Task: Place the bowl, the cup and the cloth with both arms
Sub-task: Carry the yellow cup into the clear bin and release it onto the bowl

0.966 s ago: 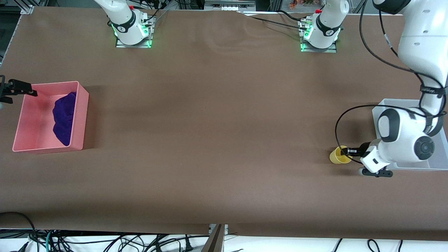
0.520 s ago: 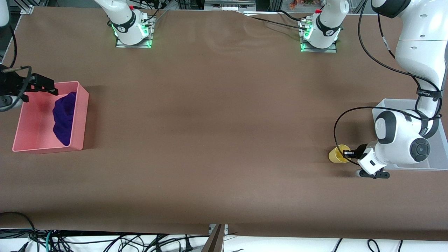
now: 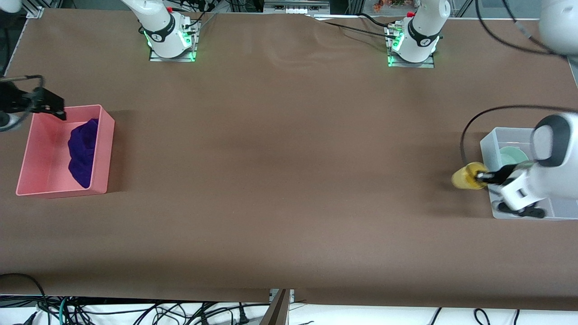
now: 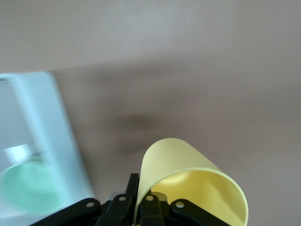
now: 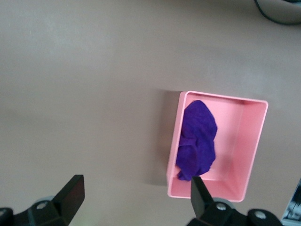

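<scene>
My left gripper (image 3: 481,177) is shut on the wall of the yellow cup (image 3: 467,177) and holds it tilted in the air over the table, just beside the clear bin (image 3: 489,141). In the left wrist view the left gripper (image 4: 141,207) pinches the cup (image 4: 188,179) at its rim. The sage-green bowl (image 3: 512,158) sits in the clear bin and also shows in the left wrist view (image 4: 28,186). The purple cloth (image 3: 83,151) lies bunched in the pink bin (image 3: 106,149). My right gripper (image 3: 56,107) is open and empty above the pink bin's corner toward the robots' bases.
The pink bin (image 5: 251,155) with the cloth (image 5: 197,141) shows in the right wrist view, with the right gripper (image 5: 136,188) high above the brown table (image 3: 280,171). The clear bin (image 4: 47,117) stands at the left arm's end.
My left gripper has lifted the yellow cup off the table and carried it toward the clear bin, uncovering the bowl. My right gripper came in over the pink bin's corner, then drew back slightly.
</scene>
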Action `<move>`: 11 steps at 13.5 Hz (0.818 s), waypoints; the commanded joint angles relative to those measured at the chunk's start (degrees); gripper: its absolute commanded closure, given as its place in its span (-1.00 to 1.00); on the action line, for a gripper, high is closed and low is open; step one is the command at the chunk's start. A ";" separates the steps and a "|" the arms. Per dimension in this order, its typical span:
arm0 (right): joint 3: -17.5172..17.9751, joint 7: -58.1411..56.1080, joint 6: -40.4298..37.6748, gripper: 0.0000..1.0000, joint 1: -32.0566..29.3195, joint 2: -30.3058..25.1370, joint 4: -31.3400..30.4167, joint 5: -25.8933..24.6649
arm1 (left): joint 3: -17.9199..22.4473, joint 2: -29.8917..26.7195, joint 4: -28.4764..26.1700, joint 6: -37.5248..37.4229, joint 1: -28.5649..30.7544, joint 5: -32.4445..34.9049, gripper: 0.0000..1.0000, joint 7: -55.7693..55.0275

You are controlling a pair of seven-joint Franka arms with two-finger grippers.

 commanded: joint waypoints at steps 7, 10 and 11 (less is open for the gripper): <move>-1.29 3.96 -2.00 -1.00 -0.76 0.34 0.21 2.66 | 0.54 -2.18 -12.40 12.28 16.81 8.45 1.00 27.57; -1.11 3.79 -2.09 -1.00 -0.77 0.43 0.29 2.57 | 0.36 -0.70 -16.18 18.77 19.98 7.57 1.00 28.29; -1.11 3.70 -2.00 -1.00 -0.77 0.43 0.29 2.57 | 0.36 0.35 -16.80 20.98 20.59 5.82 1.00 28.81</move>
